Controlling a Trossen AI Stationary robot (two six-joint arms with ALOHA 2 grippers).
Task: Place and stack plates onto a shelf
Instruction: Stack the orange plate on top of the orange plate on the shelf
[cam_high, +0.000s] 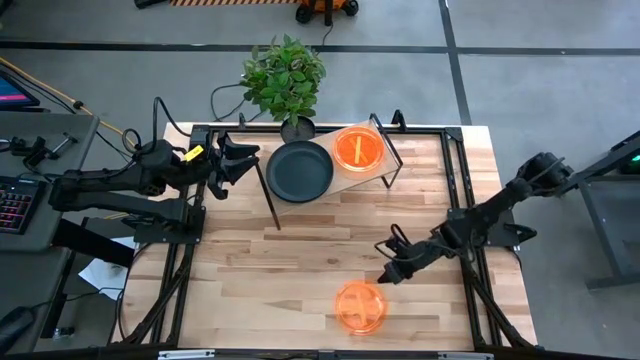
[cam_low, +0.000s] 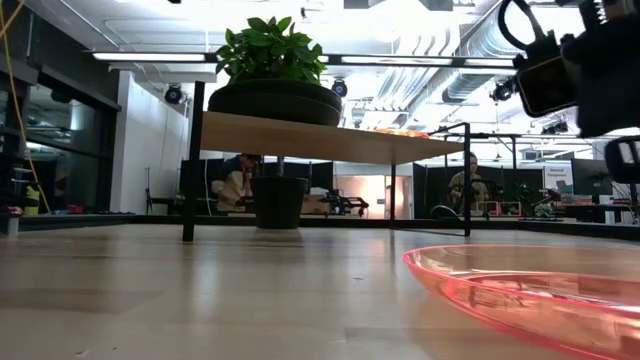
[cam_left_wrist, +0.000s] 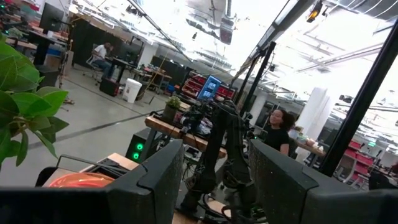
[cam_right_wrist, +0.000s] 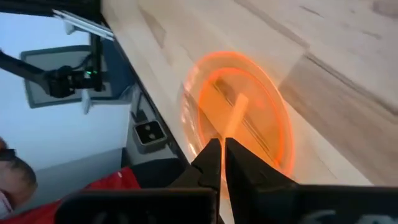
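Note:
A dark grey plate (cam_high: 300, 170) lies on the light-wood shelf (cam_high: 385, 172) at the table's far side, with an orange plate (cam_high: 358, 148) beside it on the right. In the low view the dark plate (cam_low: 275, 100) looks like a stack on the shelf board (cam_low: 330, 140). Another orange plate (cam_high: 360, 306) lies flat on the table near its near edge. My right gripper (cam_high: 383, 277) hovers shut just past that plate's far right rim, above the plate (cam_right_wrist: 242, 118). My left gripper (cam_high: 235, 160) waits open and empty at the shelf's left end.
A potted plant (cam_high: 287, 78) stands at the table's far edge behind the shelf; its pot (cam_low: 278, 200) shows under the board. The shelf's black rod legs (cam_high: 270, 205) reach onto the tabletop. Bare wood lies between the shelf and the near orange plate. People sit in the room beyond.

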